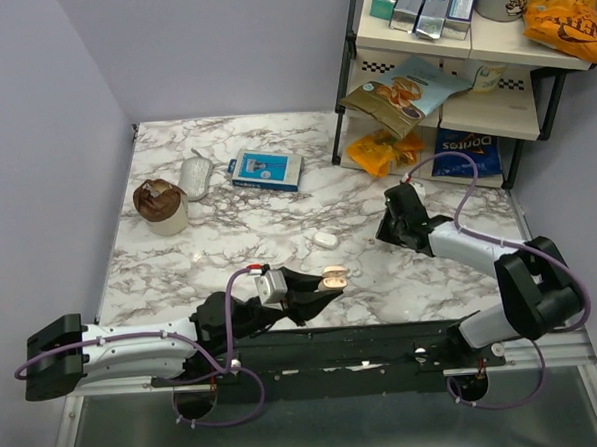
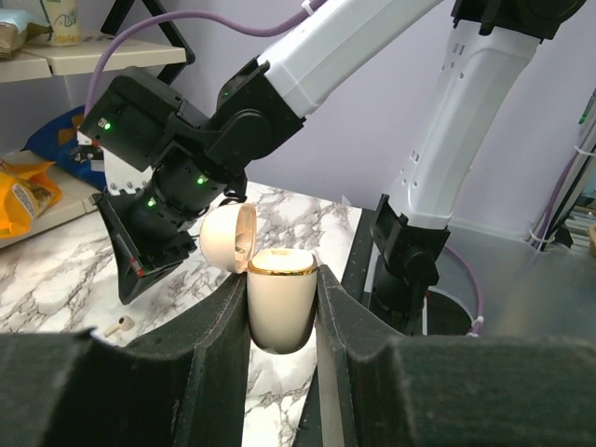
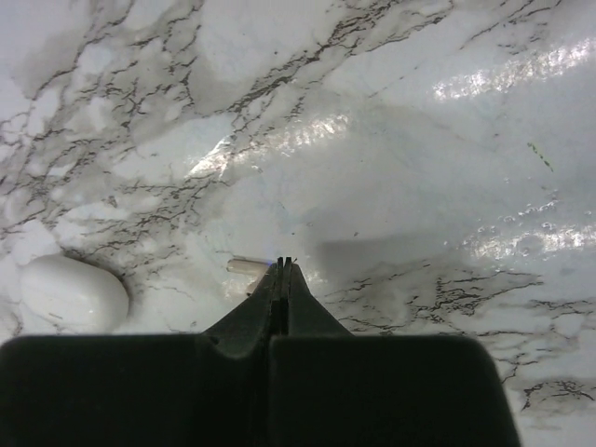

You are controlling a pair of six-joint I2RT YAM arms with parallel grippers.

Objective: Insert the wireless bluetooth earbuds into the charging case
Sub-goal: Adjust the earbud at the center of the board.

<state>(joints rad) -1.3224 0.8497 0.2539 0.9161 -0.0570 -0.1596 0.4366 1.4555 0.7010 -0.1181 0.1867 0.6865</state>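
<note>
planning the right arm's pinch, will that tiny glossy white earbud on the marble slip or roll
Probably slippery: the tiny glossy white earbud lies on a polished marble table. Its rounded stem may roll if nudged. It looks light, so the right gripper could flick it.

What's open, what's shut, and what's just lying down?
charging case, lid open, upright in the left pincer
left pincer, shut on the charging case
right pincer, shut, holding nothing
earbud, lying on the table by the right pincer
white oval case, shut, lying on the table
</note>
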